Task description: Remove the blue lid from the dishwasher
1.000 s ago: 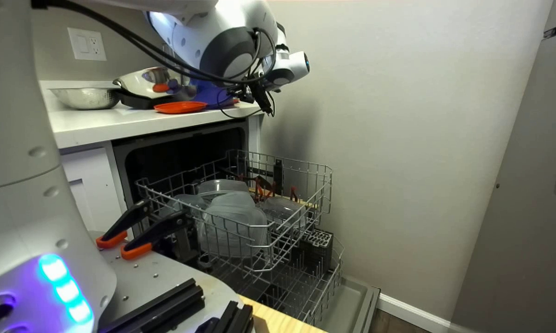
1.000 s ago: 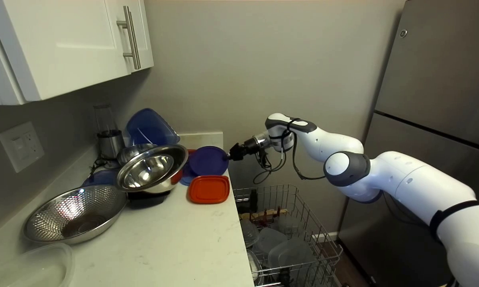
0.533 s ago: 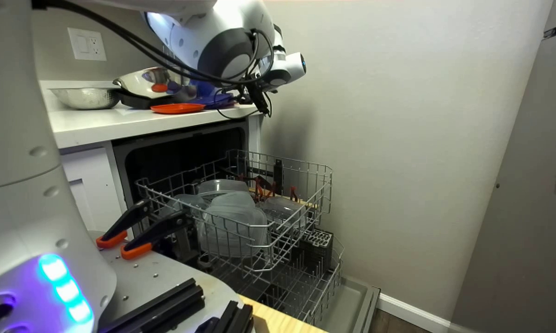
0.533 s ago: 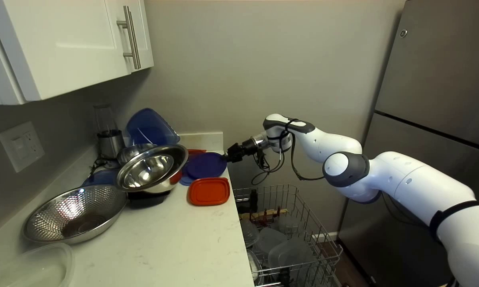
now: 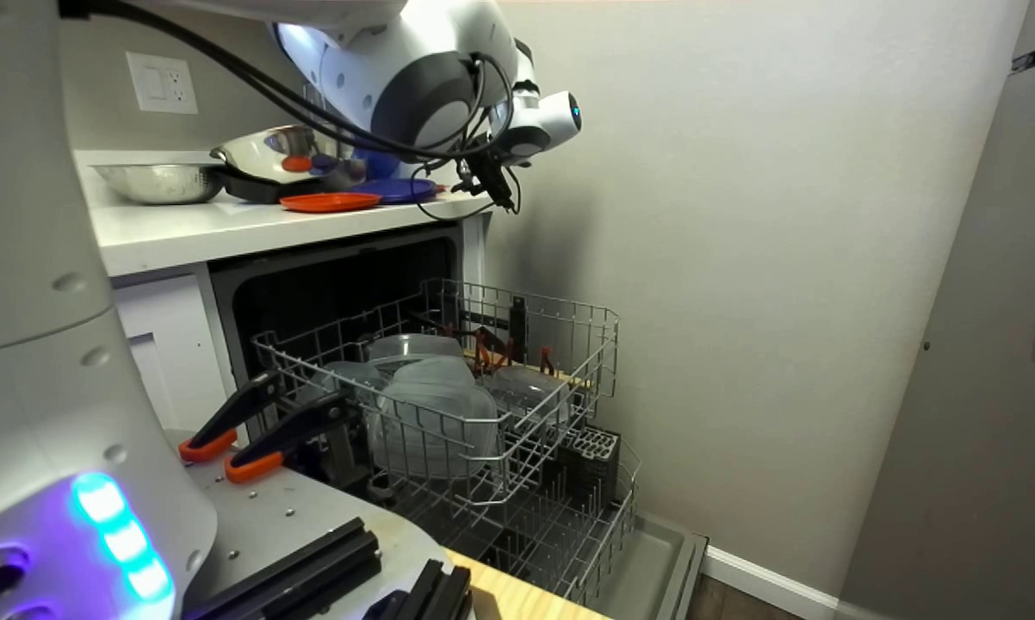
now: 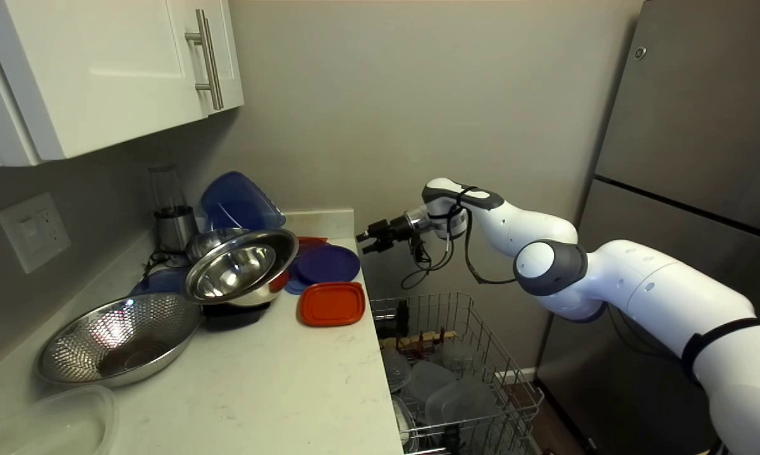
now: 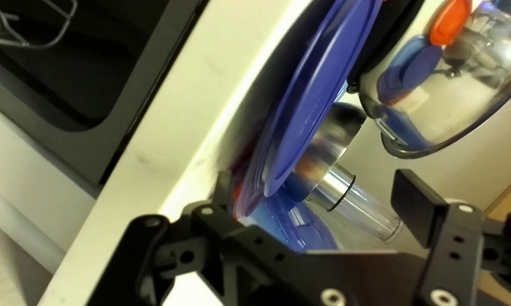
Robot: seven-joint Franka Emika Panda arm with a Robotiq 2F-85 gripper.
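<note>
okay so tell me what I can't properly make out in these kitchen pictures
Dishwasher: the back of its inside is lost in darkness, in an exterior view.
Lighter-blue piece: partly hidden by the blue lid, in an exterior view.
Clear container: cut off by the left and bottom edges, in an exterior view.
Steel bowl: cut off by the right edge, in the wrist view.

Red lid (image 6: 331,304) beside steel bowls (image 6: 238,272)
</note>
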